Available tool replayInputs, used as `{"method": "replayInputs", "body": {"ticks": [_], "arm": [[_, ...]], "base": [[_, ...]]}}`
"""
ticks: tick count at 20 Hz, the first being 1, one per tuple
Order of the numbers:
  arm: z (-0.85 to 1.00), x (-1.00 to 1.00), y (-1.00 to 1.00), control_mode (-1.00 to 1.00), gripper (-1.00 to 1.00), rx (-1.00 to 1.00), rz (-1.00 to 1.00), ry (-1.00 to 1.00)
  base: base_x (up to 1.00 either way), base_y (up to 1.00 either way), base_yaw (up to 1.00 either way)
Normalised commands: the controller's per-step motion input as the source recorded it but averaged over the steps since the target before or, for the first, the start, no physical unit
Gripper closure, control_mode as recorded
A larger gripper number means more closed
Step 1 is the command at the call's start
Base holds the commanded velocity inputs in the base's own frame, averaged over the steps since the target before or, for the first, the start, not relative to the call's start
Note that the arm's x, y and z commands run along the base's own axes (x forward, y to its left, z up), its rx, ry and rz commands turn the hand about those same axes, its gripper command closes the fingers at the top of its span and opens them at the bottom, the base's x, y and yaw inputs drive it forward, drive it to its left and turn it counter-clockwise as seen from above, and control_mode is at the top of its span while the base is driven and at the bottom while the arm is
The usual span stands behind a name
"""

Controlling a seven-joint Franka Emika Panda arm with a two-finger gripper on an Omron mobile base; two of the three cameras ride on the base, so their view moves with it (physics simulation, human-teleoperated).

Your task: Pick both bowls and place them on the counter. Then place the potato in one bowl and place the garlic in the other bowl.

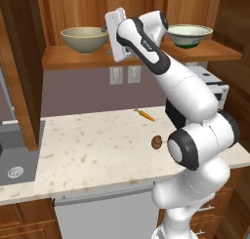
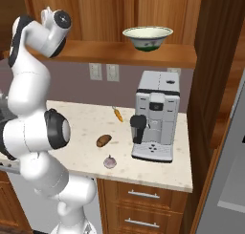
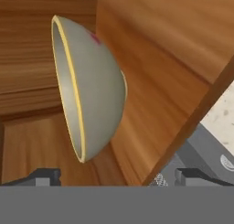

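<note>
- End effector (image 3: 117, 176) fingers stood apart, holding nothing, before the tan-olive bowl (image 1: 84, 39).
- Both bowls sat upright on the wooden shelf (image 1: 73, 57), the cream bowl (image 1: 189, 35) near its right end.
- Potato (image 2: 104, 141) lay near the middle of the counter (image 1: 88, 145), long axis slanting toward the back-right corner.

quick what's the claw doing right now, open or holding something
Claw: open, holding nothing, pointed at the tan-olive bowl on the wooden shelf.

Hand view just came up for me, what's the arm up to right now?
The arm has its gripper raised to the wooden shelf, jaws open and empty, facing the tan-olive bowl without touching it. Both that bowl and the pale cream bowl sit on the shelf, so neither has been moved down yet. On the counter below lie the potato, the garlic and a carrot, beside a coffee machine.
</note>
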Motion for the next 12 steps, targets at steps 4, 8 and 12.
{"method": "replayInputs", "body": {"ticks": [4, 8, 12], "arm": [[0.0, 0.47, 0.06, -1.0, -1.0, 0.0, 0.0, 0.05], [0.0, 0.46, 0.03, -1.0, -1.0, 0.0, 0.0, 0.0], [-0.05, 0.37, 0.09, -1.0, -1.0, 0.0, 0.0, 0.0]], "base": [[0.0, 0.0, 0.0], [0.0, 0.0, 0.0], [0.0, 0.0, 0.0]]}}
